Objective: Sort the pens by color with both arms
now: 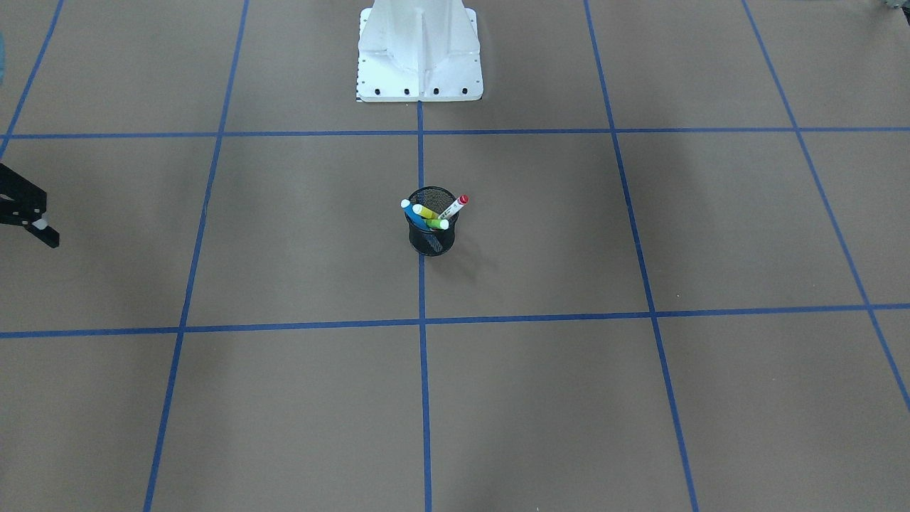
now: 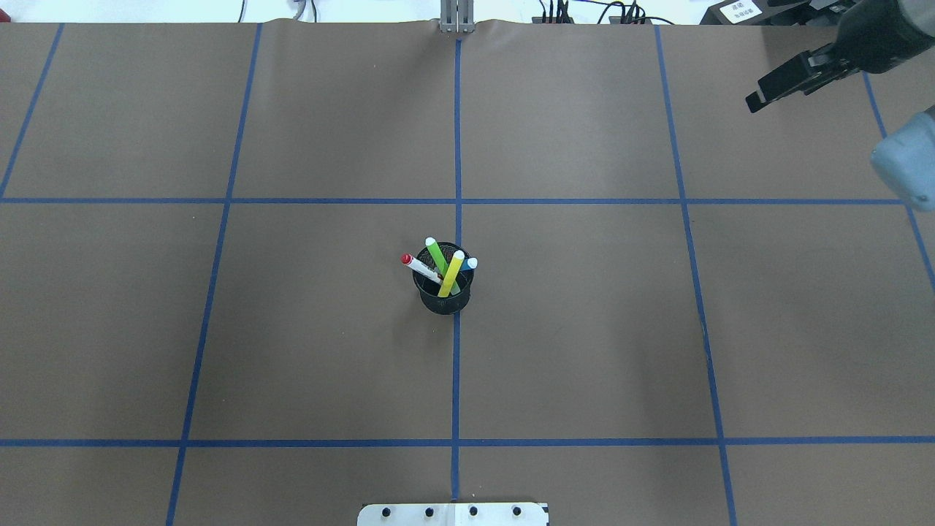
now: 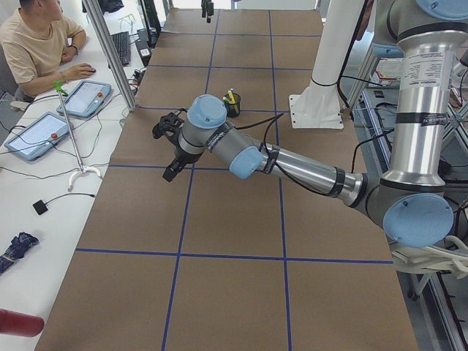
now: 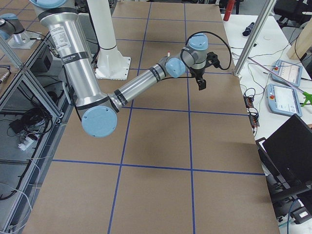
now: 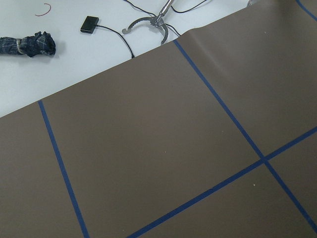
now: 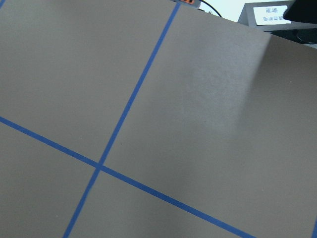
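Observation:
Four pens stand together in a black mesh cup (image 1: pixel 432 238) (image 2: pixel 443 296) at the table's centre. They are a white marker with a red cap (image 1: pixel 455 206) (image 2: pixel 418 266), a blue highlighter (image 1: pixel 412 211) (image 2: pixel 471 264), a yellow one (image 1: pixel 426 212) (image 2: pixel 453 272) and a light green one (image 1: pixel 439 223) (image 2: pixel 437 256). My right gripper (image 1: pixel 44 222) (image 2: pixel 771 86) hovers far off near the table's far right corner, its fingers apart and empty. My left gripper (image 3: pixel 170 150) shows only in the exterior left view, empty, but I cannot tell whether it is open or closed.
Blue tape lines divide the brown table cover into squares. The white pedestal base (image 1: pixel 419 57) (image 2: pixel 453 515) stands at the robot's edge. A person (image 3: pixel 40 44) sits at a side desk with tablets (image 3: pixel 86 99). A laptop (image 4: pixel 292 146) sits beyond the other end.

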`<action>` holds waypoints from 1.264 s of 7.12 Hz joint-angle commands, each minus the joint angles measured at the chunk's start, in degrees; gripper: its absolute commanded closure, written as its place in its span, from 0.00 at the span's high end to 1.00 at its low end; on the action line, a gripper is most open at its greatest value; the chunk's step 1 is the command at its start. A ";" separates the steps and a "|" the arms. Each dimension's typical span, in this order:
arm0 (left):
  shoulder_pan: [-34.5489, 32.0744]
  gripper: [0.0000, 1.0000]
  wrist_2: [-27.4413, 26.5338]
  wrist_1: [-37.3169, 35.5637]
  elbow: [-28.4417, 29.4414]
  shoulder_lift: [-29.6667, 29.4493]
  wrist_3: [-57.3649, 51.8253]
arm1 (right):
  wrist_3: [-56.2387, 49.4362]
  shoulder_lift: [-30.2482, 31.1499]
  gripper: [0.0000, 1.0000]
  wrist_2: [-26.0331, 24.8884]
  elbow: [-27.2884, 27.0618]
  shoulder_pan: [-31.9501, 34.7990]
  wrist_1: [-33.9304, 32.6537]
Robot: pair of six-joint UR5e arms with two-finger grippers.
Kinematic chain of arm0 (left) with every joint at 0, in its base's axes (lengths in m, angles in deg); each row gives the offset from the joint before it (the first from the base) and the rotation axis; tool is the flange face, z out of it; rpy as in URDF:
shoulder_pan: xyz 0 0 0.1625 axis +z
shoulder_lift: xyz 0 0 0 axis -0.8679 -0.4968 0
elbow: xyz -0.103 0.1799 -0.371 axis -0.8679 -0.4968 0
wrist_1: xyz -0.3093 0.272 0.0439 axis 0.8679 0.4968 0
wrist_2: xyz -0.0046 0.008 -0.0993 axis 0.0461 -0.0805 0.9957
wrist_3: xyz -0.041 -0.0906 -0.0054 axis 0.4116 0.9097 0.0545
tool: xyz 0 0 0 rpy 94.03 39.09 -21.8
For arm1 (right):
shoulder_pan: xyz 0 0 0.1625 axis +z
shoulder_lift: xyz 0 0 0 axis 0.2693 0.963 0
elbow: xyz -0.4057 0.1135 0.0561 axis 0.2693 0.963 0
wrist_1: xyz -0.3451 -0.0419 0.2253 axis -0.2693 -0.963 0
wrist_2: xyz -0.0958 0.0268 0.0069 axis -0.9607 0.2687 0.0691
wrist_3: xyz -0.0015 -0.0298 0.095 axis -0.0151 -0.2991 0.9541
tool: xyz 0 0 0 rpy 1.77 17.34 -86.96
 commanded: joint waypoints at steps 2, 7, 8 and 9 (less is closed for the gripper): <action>-0.16 1.00 -0.62 -0.83 1.62 3.39 9.55 | 12.38 -3.43 0.97 -3.32 -1.80 -9.65 -1.37; -0.51 1.00 -7.65 -3.47 1.80 9.28 3.27 | 17.48 -17.03 0.95 -9.12 -1.37 -22.04 -19.90; -0.51 1.00 -7.74 -3.47 2.24 9.28 3.00 | 20.54 -20.38 0.94 -11.05 0.29 -25.29 -22.02; -0.51 1.00 -7.74 -3.47 2.50 9.28 3.00 | 23.27 -23.37 0.91 -11.41 4.05 -27.15 -22.21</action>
